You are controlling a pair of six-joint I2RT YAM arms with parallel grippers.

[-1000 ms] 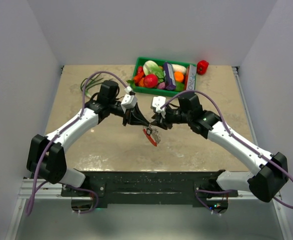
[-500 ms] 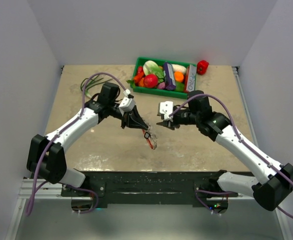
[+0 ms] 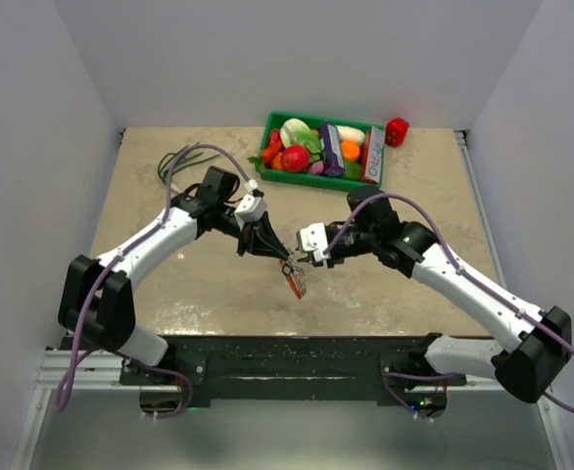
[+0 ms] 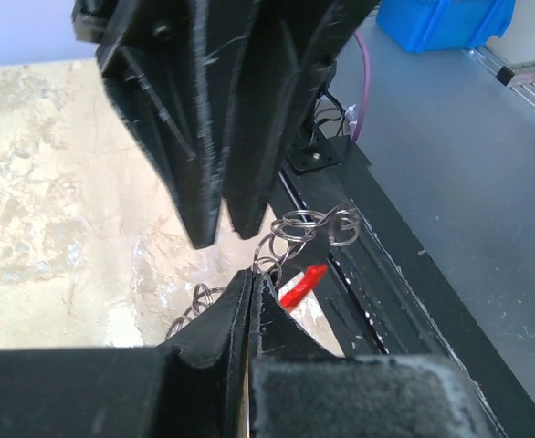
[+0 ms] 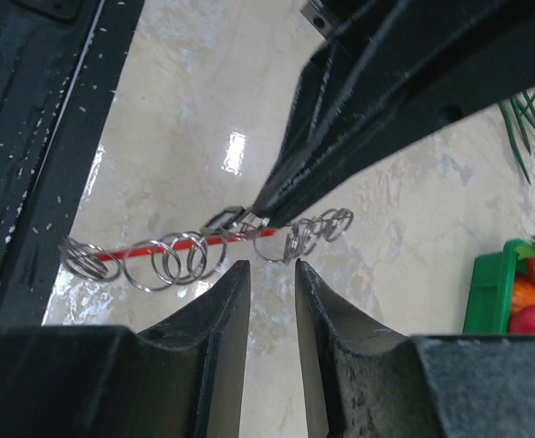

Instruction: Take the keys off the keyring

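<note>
Your left hand (image 4: pixel 252 285) is clamped on the keyring (image 5: pixel 173 259), which dangles from its tips above the table (image 3: pixel 169 284). Your right hand (image 5: pixel 269 269), slightly open and empty, sits just short of the rings. The keys are too small to pick out; none looks removed.

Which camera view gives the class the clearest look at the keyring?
The right wrist view: the keyring stretches side-on as a row of linked loops, red tag behind. The left wrist view hides part behind the left pincer; the top external view shows only a tiny cluster.
</note>
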